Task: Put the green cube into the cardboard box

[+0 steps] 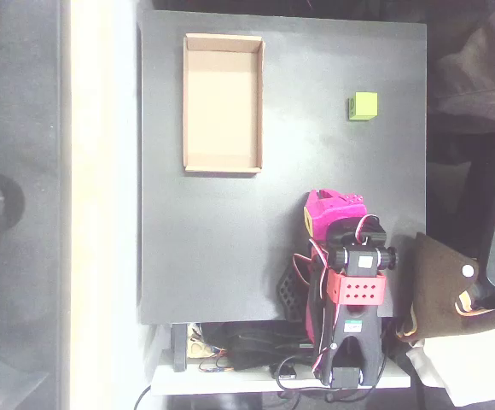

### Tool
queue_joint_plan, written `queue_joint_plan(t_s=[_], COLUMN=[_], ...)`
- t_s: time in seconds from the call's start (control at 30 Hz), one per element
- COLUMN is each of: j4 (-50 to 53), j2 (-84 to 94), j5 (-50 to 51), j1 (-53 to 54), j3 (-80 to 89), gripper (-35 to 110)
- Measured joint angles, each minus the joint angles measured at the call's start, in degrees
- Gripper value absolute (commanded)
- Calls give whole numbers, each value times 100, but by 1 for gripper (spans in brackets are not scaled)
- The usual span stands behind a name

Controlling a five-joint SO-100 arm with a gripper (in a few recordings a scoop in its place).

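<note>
The fingertips of the gripper [331, 209] are being hidden in the overhead view by the arm's own magenta housing, so whether the jaws are apart or together cannot be told. Nothing is being seen held by it, and no contact with either task object is being made. The arm [350, 282] is being seen folded up at the near edge of the black table [230, 239], its red bracket and black base partly overlapping, with a tangle of cables [247, 354] being only dimly made out beneath it at the lower edge.

The green cube [363, 106] is being shown resting on the table towards the upper right, well apart from the gripper and standing clear of everything else. The cardboard box [222, 102] is being shown lying flat towards the upper left, its long side running up and down the picture, its inside bare, and well apart from the cube.

A brown object [448, 290] at the right edge is being cut off by the frame and cannot be identified. The left side is being washed out by a bright pale strip [102, 205], beyond which a grey blurred floor area is being left hard to read. Dark shapes at the upper right are being left equally unclear.
</note>
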Motion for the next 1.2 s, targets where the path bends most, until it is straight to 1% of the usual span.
queue_joint_plan(t_s=[0.27,0.6,0.83,1.2], j4=[176,185,185,185], j2=[-44,-299,-2101,-5467], j5=[-53,-53,-53,-53], j1=[-9,9,0,-9], j3=[-598,-2180,-3647,-6891], gripper=[3,3,3,3])
